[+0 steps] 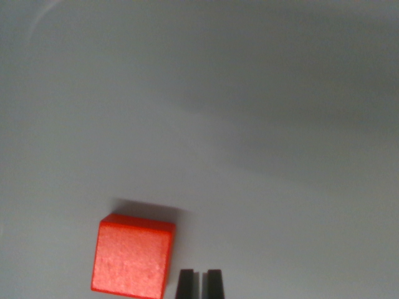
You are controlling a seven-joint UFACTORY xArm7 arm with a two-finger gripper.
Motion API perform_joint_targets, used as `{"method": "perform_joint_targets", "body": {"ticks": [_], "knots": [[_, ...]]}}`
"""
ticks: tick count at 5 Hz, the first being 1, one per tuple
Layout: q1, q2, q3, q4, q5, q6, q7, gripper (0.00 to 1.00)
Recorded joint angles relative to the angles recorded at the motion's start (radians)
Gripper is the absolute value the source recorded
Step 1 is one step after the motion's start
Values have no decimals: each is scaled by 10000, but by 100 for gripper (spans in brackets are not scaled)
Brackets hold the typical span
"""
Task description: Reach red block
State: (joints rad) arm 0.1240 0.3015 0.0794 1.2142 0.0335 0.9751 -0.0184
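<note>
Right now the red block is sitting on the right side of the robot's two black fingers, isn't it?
Not quite. In the wrist view, the red block sits on the wrist view's left of the end effector, not the right. The two black fingers stand close together at the bottom edge, just beside the block, above the grey table.

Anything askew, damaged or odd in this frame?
Nothing stands out. The red block sits intact on the plain grey surface, slightly rotated, to the wrist view's left of the pincer, whose tips are nearly together and not touching it.
</note>
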Motion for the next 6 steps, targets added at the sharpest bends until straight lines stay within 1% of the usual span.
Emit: {"method": "perform_joint_targets", "body": {"ticks": [1,2,3,4,5,6], "knots": [[0,0,0,0,0,0,0,0],[100,201,82,-225,-4,-402,-8,0],[100,201,82,-225,-4,-402,-8,0],[193,385,157,-432,-9,-772,-16,0],[193,385,157,-432,-9,-772,-16,0],[275,549,224,-616,-12,-1101,-23,0]]}}
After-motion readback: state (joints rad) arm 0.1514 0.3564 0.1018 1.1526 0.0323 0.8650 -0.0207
